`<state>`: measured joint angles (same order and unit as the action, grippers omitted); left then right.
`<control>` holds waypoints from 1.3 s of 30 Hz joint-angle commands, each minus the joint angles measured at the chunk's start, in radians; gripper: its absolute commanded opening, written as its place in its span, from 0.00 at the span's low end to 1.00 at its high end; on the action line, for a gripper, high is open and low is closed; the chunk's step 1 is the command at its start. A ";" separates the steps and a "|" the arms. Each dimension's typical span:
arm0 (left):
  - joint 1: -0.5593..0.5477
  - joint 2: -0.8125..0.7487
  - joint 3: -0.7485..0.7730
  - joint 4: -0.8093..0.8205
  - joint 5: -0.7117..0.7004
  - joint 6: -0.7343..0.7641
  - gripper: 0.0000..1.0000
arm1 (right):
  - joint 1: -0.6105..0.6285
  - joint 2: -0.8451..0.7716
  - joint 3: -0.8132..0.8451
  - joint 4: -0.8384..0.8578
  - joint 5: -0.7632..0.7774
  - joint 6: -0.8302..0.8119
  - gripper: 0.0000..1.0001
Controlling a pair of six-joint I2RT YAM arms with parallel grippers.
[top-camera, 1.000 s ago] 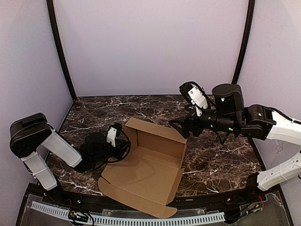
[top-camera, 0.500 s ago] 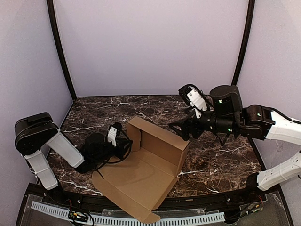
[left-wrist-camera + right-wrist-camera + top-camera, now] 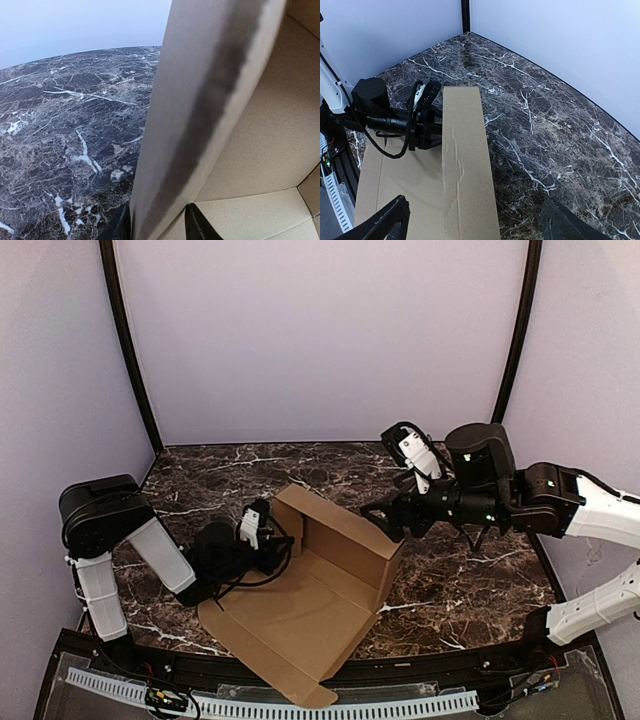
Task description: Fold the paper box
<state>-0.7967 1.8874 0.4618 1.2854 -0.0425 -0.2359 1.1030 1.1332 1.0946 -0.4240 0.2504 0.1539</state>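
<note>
Your plain brown paper box (image 3: 300, 615) lies half-formed at the marble table's (image 3: 200, 475) near middle, back wall upright. Left gripper (image 3: 159, 227) straddles its left flap, whether it clamps you cannot tell. Right gripper (image 3: 475, 220) is spread wide.

Left arm (image 3: 160, 555): elbow raised at the left edge of the top view, forearm sloping down and rightward toward centre. Left gripper (image 3: 272, 545): low, pointing right, 2 fingers (image 3: 196, 225) narrowly parted; clamped or loose, unclear. Right arm (image 3: 560, 502): stretched level from the right edge leftward. Right gripper (image 3: 385, 520): right of centre, spread wide, 2 fingers (image 3: 382, 222) at the wrist view's lower corners.
</note>
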 commanded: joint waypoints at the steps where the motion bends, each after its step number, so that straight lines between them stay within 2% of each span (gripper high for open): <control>1: 0.001 0.047 0.013 0.084 0.014 0.009 0.39 | -0.008 -0.021 -0.007 -0.030 -0.015 0.032 0.90; 7: 0.001 0.090 0.031 0.126 0.021 0.027 0.37 | -0.007 -0.014 0.001 -0.045 -0.031 0.048 0.90; 10: 0.001 0.104 0.040 0.142 0.018 0.038 0.18 | -0.006 -0.013 -0.004 -0.047 -0.034 0.053 0.90; 15: 0.001 0.114 0.062 0.150 0.037 0.057 0.02 | -0.006 -0.016 -0.008 -0.053 -0.037 0.061 0.90; 23: 0.001 0.113 0.067 0.194 0.115 0.070 0.01 | -0.007 -0.009 0.003 -0.052 -0.026 0.053 0.90; 32: 0.001 0.110 0.052 0.153 0.205 0.129 0.01 | -0.011 0.105 0.141 -0.042 -0.008 -0.061 0.91; 35: 0.001 0.111 0.032 0.151 0.228 0.160 0.01 | -0.042 0.161 0.162 -0.012 -0.058 -0.088 0.86; 39: 0.001 0.111 0.009 0.151 0.271 0.192 0.01 | -0.078 0.236 0.195 0.043 -0.154 -0.098 0.74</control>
<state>-0.7959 2.0075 0.4999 1.4326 0.1623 -0.0868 1.0569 1.3056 1.2499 -0.4416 0.1822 0.0898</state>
